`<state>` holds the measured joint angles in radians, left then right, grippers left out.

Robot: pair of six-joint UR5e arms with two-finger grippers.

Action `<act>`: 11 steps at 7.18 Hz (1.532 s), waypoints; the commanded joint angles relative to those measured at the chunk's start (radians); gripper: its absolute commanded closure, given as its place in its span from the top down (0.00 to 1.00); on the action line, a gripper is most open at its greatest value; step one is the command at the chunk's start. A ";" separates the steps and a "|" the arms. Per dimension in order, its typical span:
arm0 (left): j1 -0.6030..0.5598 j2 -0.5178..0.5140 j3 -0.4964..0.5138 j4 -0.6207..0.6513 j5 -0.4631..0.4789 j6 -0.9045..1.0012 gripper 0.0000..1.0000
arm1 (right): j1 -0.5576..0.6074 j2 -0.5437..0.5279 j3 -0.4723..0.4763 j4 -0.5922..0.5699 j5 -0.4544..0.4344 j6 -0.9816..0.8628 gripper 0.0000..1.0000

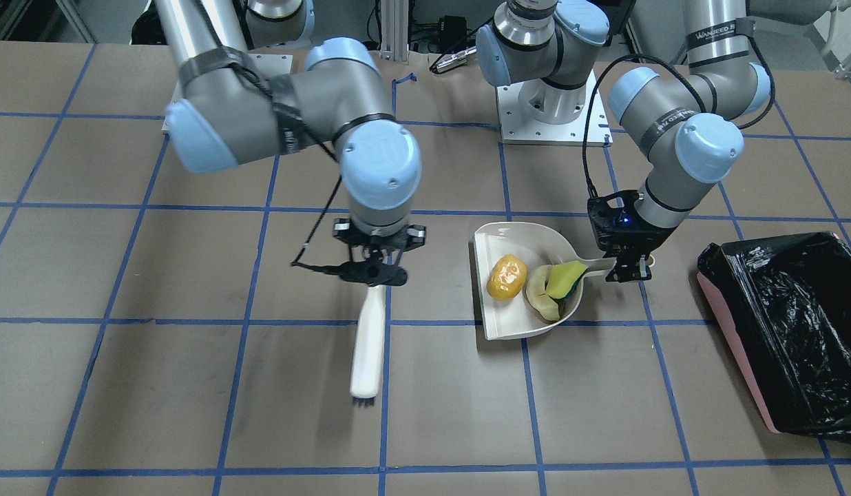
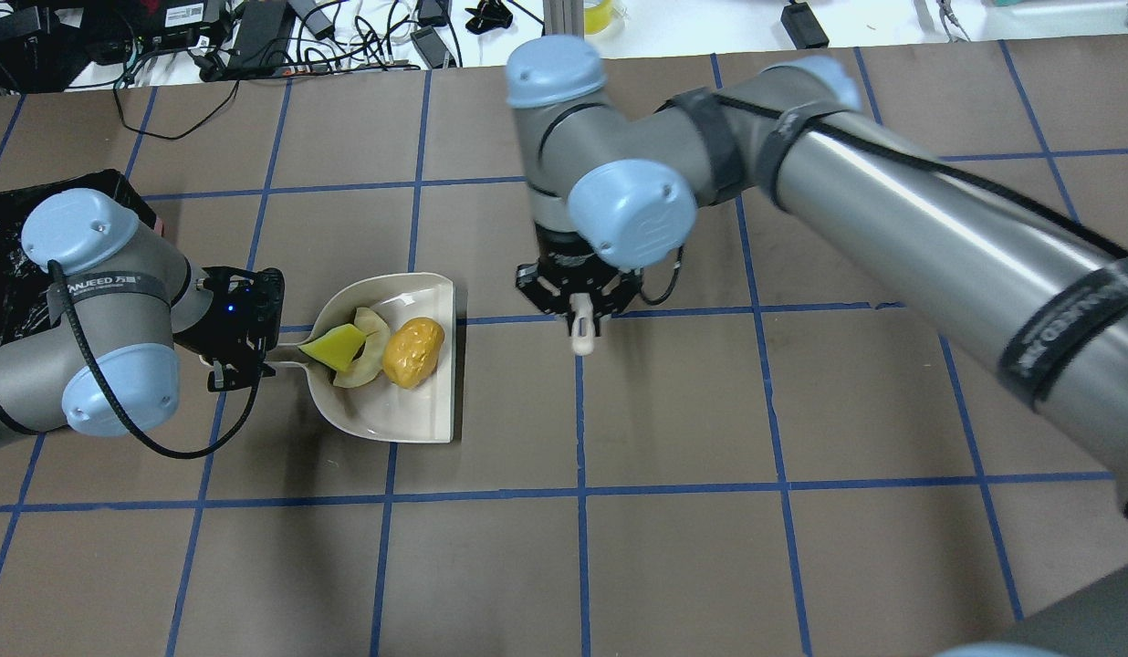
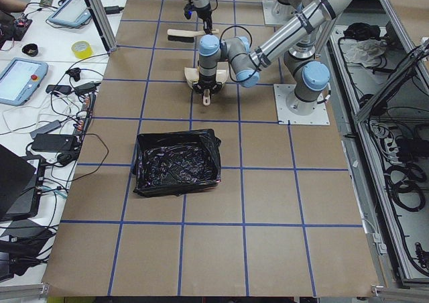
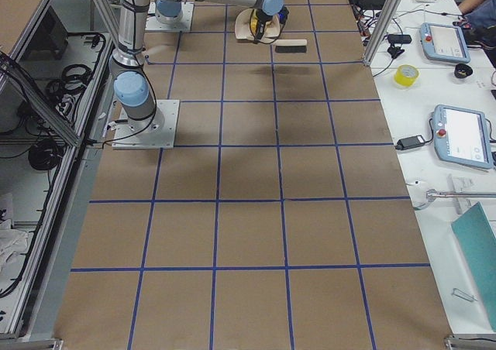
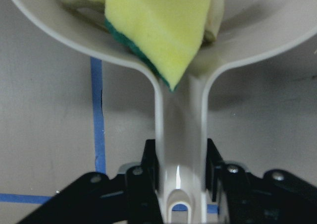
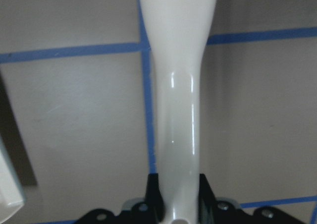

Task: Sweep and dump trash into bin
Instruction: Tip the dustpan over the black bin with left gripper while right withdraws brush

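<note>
Here, the white brush point(image 1: 367, 348) is nearest, and the right claw point(image 1: 374, 272) squeezes its handle. Behind it, the cream dustpan point(image 1: 508, 331) holds the orange lump point(image 1: 505, 277), pale slice point(image 1: 539, 293) and yellow-green sponge point(image 1: 569, 275). The left claw point(image 1: 631, 269) pinches the dustpan's handle. The pink bin point(image 1: 790, 331) sits apart, beside it.

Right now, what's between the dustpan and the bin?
Front-facing view: only the left hand gripping the dustpan handle, then bare table up to the bin.
</note>
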<state>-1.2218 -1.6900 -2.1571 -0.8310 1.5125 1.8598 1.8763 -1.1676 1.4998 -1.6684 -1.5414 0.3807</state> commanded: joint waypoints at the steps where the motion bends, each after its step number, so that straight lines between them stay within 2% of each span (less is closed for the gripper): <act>1: 0.107 0.013 0.054 -0.113 -0.105 0.007 0.01 | -0.269 -0.041 0.019 0.033 -0.055 -0.242 0.00; 3: 0.253 0.016 0.202 -0.347 -0.135 0.041 0.01 | -0.473 -0.038 0.071 0.016 -0.049 -0.450 0.00; 4: 0.339 0.013 0.298 -0.494 -0.135 0.070 0.01 | -0.552 -0.024 0.091 -0.063 -0.075 -0.571 0.00; 6: 0.491 0.012 0.438 -0.598 -0.144 0.070 0.01 | -0.669 0.015 0.097 -0.128 -0.124 -0.719 0.00; 8: 0.618 -0.008 0.486 -0.622 -0.146 0.056 0.00 | -0.684 0.042 0.105 -0.154 -0.135 -0.735 0.00; 9: 0.671 -0.011 0.506 -0.608 -0.141 0.047 0.00 | -0.684 0.071 0.123 -0.236 -0.150 -0.770 0.00; 10: 0.698 -0.026 0.561 -0.603 -0.126 0.029 0.00 | -0.684 0.069 0.131 -0.243 -0.151 -0.760 0.00; 11: 0.700 -0.052 0.632 -0.605 -0.019 0.013 0.00 | -0.684 0.071 0.132 -0.241 -0.151 -0.767 0.00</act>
<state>-0.5421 -1.7168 -1.6005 -1.4373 1.4079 1.8924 1.1925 -1.1018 1.6259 -1.8981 -1.6899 -0.3791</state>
